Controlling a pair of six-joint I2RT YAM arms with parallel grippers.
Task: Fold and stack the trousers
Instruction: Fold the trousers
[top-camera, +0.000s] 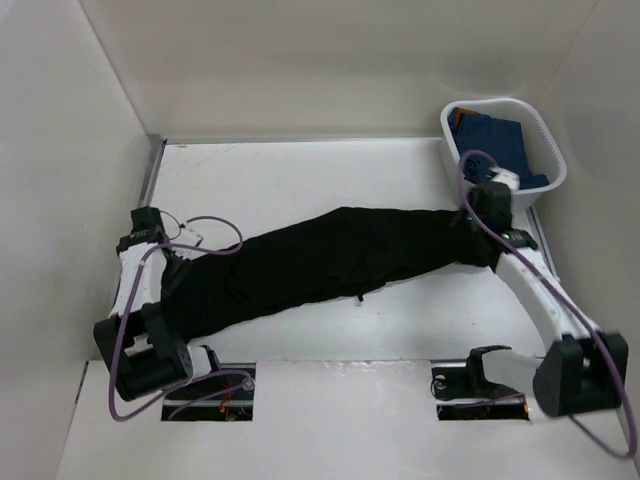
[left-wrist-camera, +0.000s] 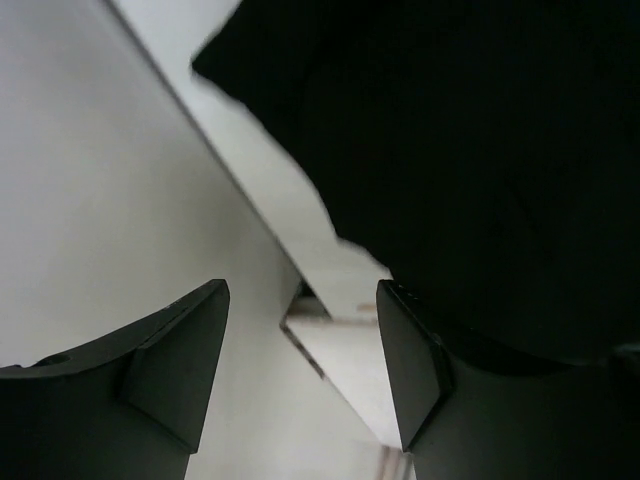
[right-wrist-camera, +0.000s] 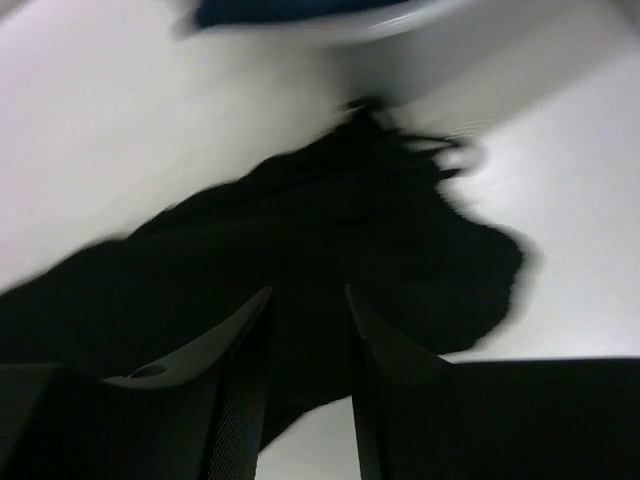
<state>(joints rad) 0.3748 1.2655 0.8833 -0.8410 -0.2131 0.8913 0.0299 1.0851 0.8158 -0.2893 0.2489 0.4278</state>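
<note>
White basket (top-camera: 556, 150) holds blue garment (top-camera: 490, 136); trousers (top-camera: 330, 256) stretched on table (top-camera: 300, 180).

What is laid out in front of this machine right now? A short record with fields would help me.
garment: black trousers
how it lies: stretched long across the white table, from the near left to the far right
left end effector: open, nothing between its fingers, at the trousers' left end
right end effector: fingers narrowly apart over the trousers' right end; picture too blurred to tell whether it grips
container: white basket, far right corner
in the container: blue garment
</note>
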